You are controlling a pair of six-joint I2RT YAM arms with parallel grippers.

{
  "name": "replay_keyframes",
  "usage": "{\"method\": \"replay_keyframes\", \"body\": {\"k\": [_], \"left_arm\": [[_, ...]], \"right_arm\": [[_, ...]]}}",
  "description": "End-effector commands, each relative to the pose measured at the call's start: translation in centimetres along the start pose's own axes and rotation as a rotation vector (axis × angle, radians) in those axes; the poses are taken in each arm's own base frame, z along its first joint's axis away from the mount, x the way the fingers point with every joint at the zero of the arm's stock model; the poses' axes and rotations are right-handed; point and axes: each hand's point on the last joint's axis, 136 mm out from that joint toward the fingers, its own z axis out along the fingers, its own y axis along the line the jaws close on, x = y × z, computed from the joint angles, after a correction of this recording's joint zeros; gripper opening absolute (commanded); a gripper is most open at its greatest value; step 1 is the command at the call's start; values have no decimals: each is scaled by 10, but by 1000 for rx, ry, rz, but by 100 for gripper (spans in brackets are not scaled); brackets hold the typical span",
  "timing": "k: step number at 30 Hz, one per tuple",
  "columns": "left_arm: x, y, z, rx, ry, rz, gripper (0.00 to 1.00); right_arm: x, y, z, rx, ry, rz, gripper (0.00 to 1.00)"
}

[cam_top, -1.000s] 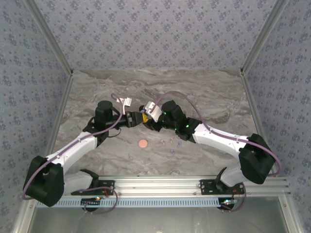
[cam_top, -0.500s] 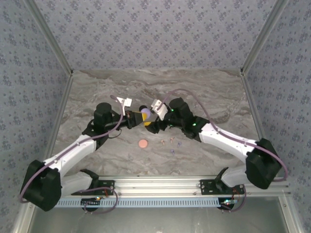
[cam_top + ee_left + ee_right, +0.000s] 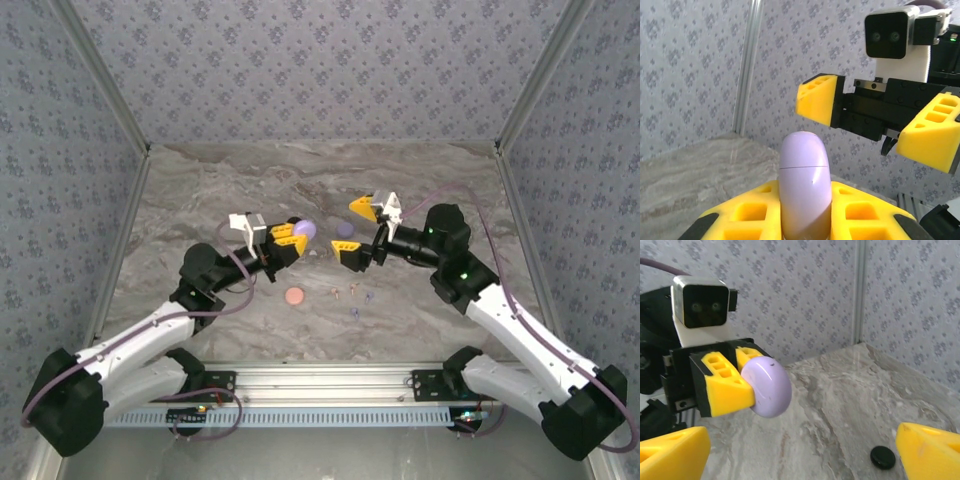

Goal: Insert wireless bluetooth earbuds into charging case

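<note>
**Top view.** The left gripper [image 3: 293, 236] is clamped on the lilac charging case [image 3: 305, 229] and holds it above the table [image 3: 200, 180]. The right gripper [image 3: 356, 231] faces it with its jaws spread wide and empty. The earbuds [image 3: 352, 291] lie loose on the table nearer the arm bases, just right of a pinkish disc [image 3: 293, 296].

**Left wrist view.** The charging case [image 3: 804, 185] stands upright between the yellow fingers [image 3: 860, 212]. Its lid seam is visible above them and the lid appears shut. The right gripper [image 3: 875, 117] hangs open just beyond it.

**Right wrist view.** The left gripper [image 3: 751, 376] pinches the case [image 3: 767, 385] at one end, leaving the rounded end free. A black disc [image 3: 883, 457] lies on the table below.

**Procedure.** The step in hand is probably opening the lid. The left grip should stay below the seam. The right fingers should close on the free end only, squarely. A skewed bite could twist the smooth case out of the grip.
</note>
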Motion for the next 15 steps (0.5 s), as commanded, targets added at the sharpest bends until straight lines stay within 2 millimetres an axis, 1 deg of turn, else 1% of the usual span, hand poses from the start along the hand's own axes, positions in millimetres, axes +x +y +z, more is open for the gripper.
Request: {"method": "replay_keyframes", "body": {"k": [1,4,8,11,15], "left_arm": [[-44,-23,5,68,-141,137,1],[-47,-31,9,97,-146,150,0],[-48,-38,10,122,-147,156,0],[-47,-38,10,124,-145,156,0],[-45,-39,10,130,-138,156,0]], "right_arm": [[-25,17,5,-76,-37,-24,96],[-28,21,13,-91,-33,-40,96],[-28,16,24,-90,-19,-33,93],[-28,12,29,-86,-13,-29,91],[-28,5,30,-54,-10,-32,88]]}}
